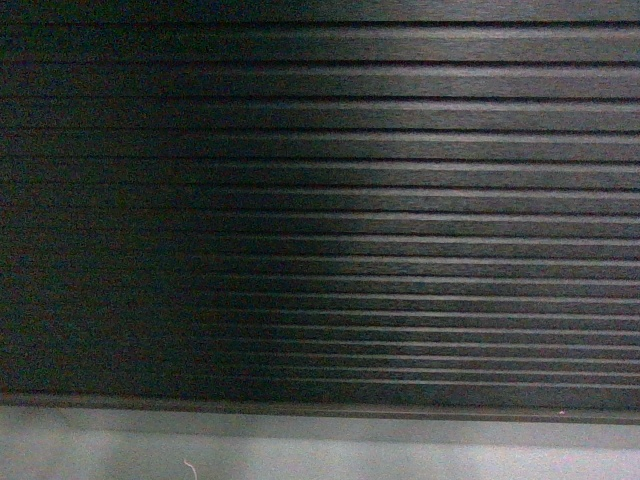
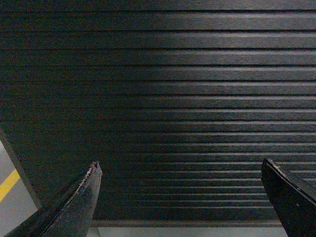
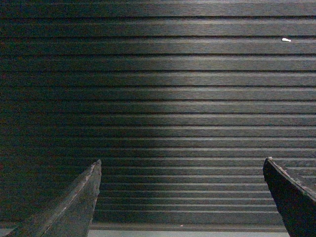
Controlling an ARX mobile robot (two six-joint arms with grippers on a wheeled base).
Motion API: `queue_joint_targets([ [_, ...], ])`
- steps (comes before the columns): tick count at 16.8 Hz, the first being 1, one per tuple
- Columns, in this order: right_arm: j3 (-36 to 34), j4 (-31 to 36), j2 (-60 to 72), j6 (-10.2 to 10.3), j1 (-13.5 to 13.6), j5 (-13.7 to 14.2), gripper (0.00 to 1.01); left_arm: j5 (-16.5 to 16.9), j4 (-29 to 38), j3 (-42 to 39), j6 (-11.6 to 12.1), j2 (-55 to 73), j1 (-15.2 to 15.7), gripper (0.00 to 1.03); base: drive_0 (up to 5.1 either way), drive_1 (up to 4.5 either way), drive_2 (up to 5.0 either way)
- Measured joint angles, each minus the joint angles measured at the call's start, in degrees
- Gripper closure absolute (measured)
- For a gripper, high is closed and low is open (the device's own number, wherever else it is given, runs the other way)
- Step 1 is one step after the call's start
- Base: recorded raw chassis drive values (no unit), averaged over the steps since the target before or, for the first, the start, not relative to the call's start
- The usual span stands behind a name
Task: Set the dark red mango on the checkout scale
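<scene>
The ribbed dark front panel of the checkout [image 1: 320, 200] fills the head view, with its grey base [image 1: 320, 445] along the bottom. The same panel of the checkout [image 2: 168, 89] fills the left wrist view and the checkout [image 3: 163, 98] fills the right wrist view. My left gripper [image 2: 180, 165] is open with nothing between its fingers. My right gripper [image 3: 181, 165] is open and empty too. The dark red mango and the scale are out of view. Neither gripper shows in the head view.
Grey floor with a yellow line [image 2: 7, 185] shows at the lower left of the left wrist view, past the panel's left edge. A small white speck [image 3: 286, 39] sits on the panel at the upper right of the right wrist view.
</scene>
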Motion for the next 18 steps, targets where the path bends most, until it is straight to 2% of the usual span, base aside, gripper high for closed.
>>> queue_joint_targets([
  [18, 0.0, 0.0, 0.0, -0.1, 0.0, 0.0, 0.03, 0.0, 0.0, 0.0, 0.0, 0.0, 0.0, 0.05, 0.0, 0.00, 0.0],
])
